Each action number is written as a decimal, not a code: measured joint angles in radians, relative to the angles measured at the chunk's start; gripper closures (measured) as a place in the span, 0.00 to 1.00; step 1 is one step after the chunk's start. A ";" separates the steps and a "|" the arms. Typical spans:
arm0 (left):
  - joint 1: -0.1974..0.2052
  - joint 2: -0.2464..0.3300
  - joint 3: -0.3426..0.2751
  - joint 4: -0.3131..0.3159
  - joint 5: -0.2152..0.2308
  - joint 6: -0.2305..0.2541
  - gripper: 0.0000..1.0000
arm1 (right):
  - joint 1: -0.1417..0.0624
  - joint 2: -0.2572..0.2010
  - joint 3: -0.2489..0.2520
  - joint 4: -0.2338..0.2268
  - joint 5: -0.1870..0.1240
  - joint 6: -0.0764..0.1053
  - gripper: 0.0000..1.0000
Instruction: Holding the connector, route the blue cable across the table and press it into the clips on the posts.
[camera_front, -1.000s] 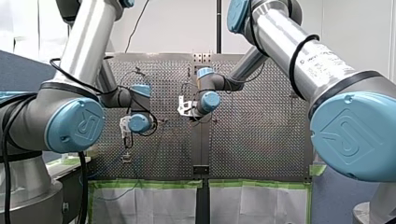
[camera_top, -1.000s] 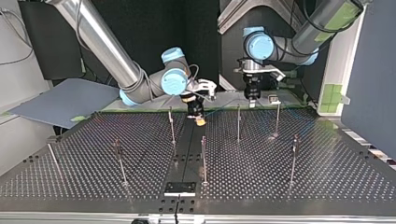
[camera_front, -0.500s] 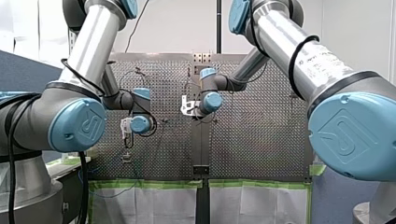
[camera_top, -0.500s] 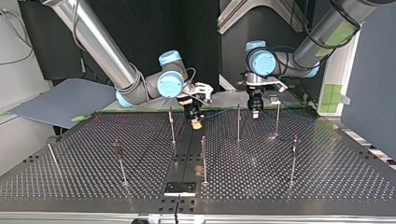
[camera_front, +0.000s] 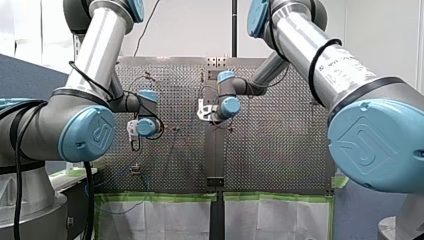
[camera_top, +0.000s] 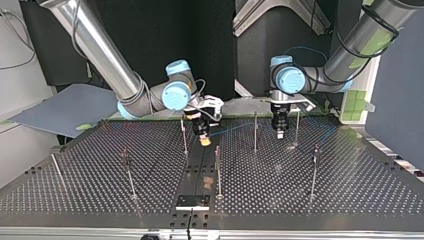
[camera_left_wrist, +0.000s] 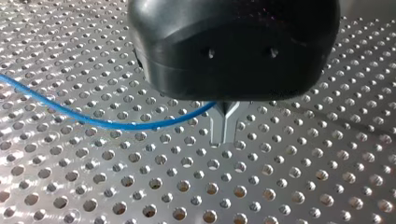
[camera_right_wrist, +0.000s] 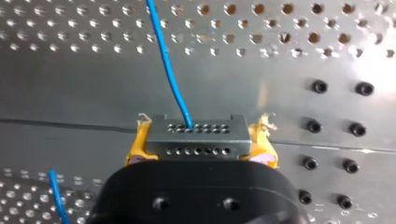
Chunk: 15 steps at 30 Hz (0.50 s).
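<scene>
In the right wrist view my right gripper (camera_right_wrist: 198, 156) has its yellow pads (camera_right_wrist: 137, 149) shut on a grey connector (camera_right_wrist: 197, 137). The blue cable (camera_right_wrist: 168, 70) leaves the connector's face. In the top view that gripper (camera_top: 204, 141) hangs low over the table's centre strip, beside a thin post (camera_top: 184, 135). The cable (camera_top: 232, 128) runs from it toward my left gripper (camera_top: 280, 133), which stands between two posts (camera_top: 255, 132) (camera_top: 297, 127). In the left wrist view my left gripper's metal fingers (camera_left_wrist: 224, 128) are shut, and the cable (camera_left_wrist: 107, 123) runs in where they meet.
Several more thin posts stand on the perforated table (camera_top: 350, 190), among them one (camera_top: 218, 170) near the centre and one (camera_top: 315, 170) at the top view's right. A black plate (camera_top: 192, 201) lies at the near edge. A grey board (camera_top: 65, 112) leans at the left.
In the top view both grippers have come nearer the camera and lower. My right gripper drifted left with the connector and my left gripper drifted right. The cable trails between them.
</scene>
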 joint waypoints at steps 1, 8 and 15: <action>0.000 0.000 0.001 -0.002 0.001 0.000 1.00 | -0.001 0.000 -0.001 0.000 0.000 0.000 1.00; 0.003 0.001 0.001 -0.034 0.004 0.000 0.68 | -0.003 0.000 -0.004 0.004 -0.001 0.000 1.00; -0.001 0.001 0.001 -0.090 -0.005 0.026 0.00 | -0.002 0.000 -0.004 0.013 -0.001 0.002 1.00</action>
